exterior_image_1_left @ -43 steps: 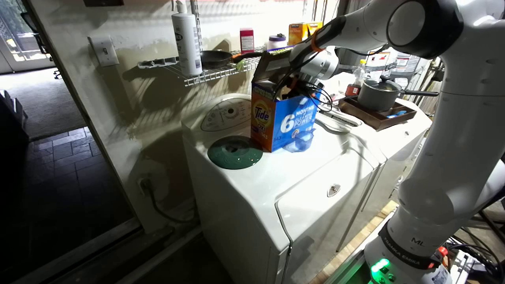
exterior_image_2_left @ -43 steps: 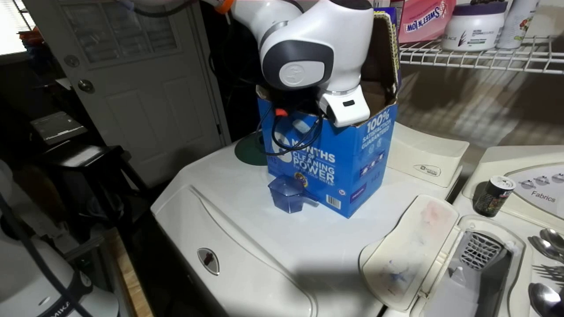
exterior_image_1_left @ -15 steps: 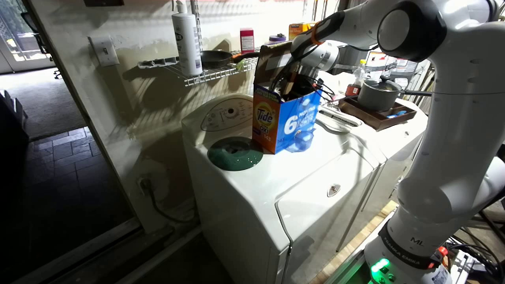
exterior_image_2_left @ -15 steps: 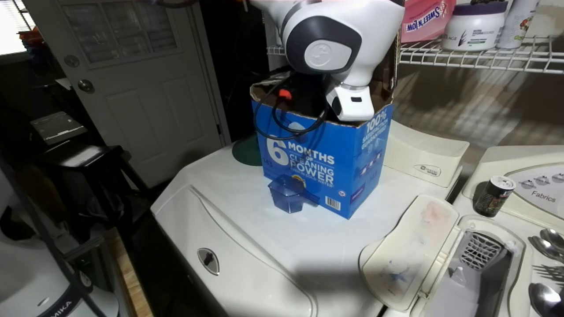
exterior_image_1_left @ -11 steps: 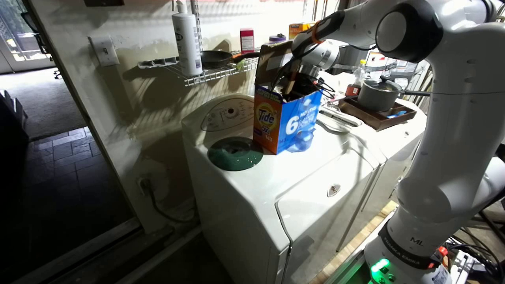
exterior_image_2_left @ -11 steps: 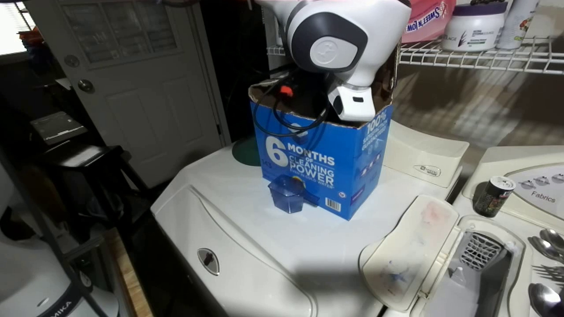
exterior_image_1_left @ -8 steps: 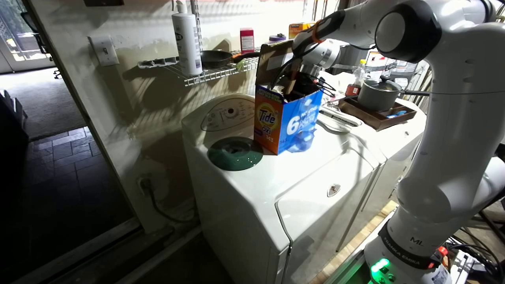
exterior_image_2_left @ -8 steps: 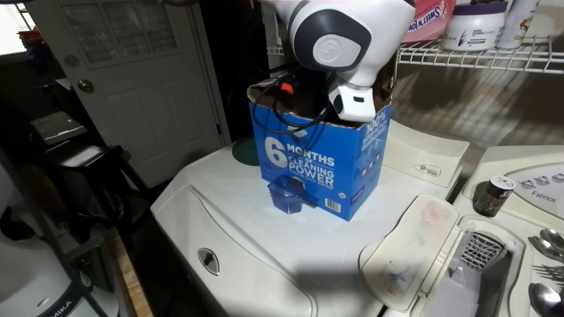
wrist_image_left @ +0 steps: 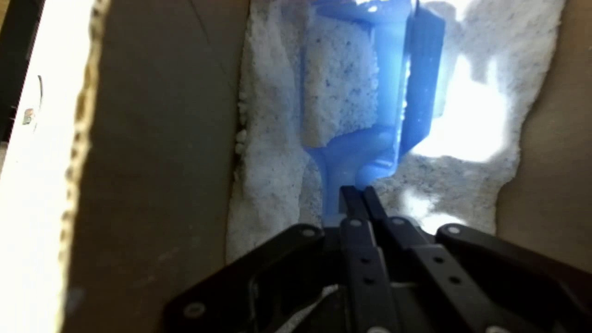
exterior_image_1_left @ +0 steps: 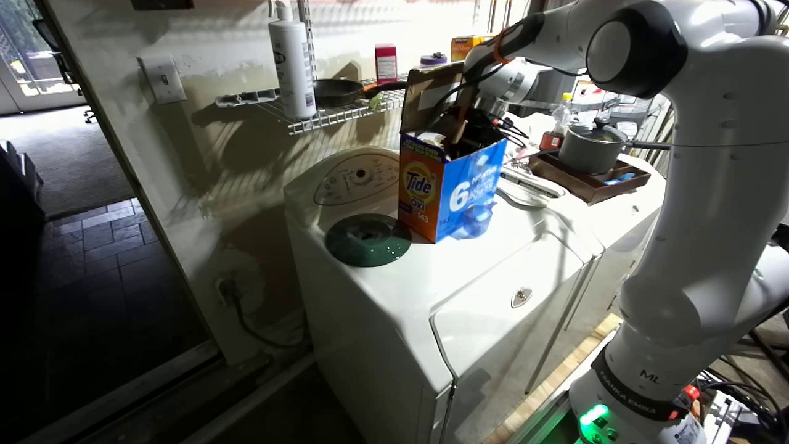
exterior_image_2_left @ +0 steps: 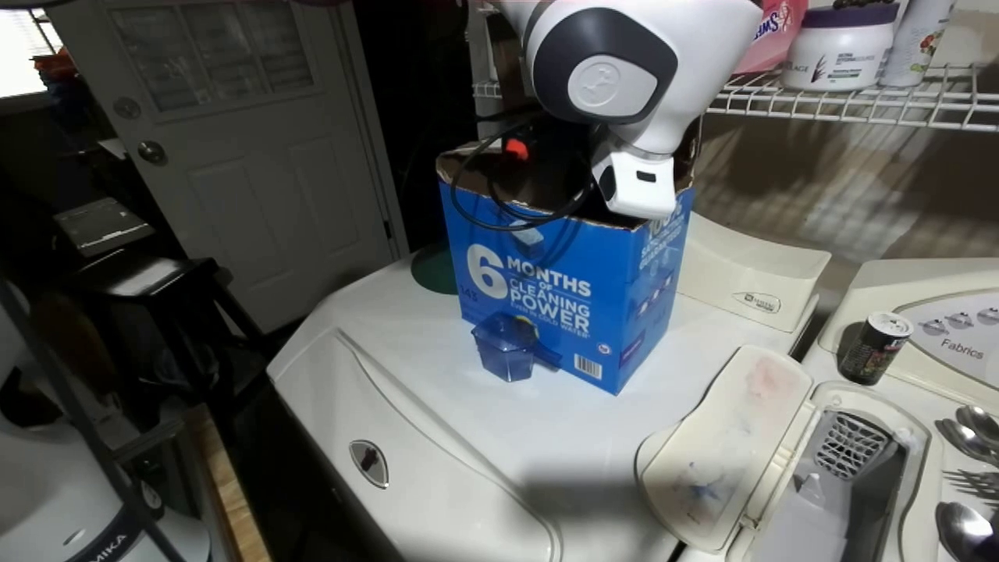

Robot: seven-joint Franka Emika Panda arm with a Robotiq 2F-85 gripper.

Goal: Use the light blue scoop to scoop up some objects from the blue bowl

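White and glossy, the surface [exterior_image_1_left: 425,277] carries the detergent box [exterior_image_2_left: 601,273], its flap raised, with a wire shelf [exterior_image_2_left: 851,109] behind the box and above it. Inside the box, the light blue scoop [wrist_image_left: 387,78] lies tilted in white powder [wrist_image_left: 273,185], one wall raised, with powder showing in its mouth. The fingers [wrist_image_left: 356,236] are drawn nearly together at its handle and seem to pinch it, though the contact itself is partly hidden. Beside the box's orange end sits the shallow bowl [exterior_image_1_left: 382,254], looking dark green; a second scoop [exterior_image_2_left: 503,355] stands just beside the box's blue face.

Scooping looks to be the step in hand, from the box rather than the bowl. To do it well, push the scoop's lower lip forward through the powder, then roll the scoop until its rim is level before lifting. Rise straight up between the box walls: a knock could spill the load or drag the box along the surface. Mind the cable loop [exterior_image_2_left: 511,229] at the box's blue face; it could snag the rim.
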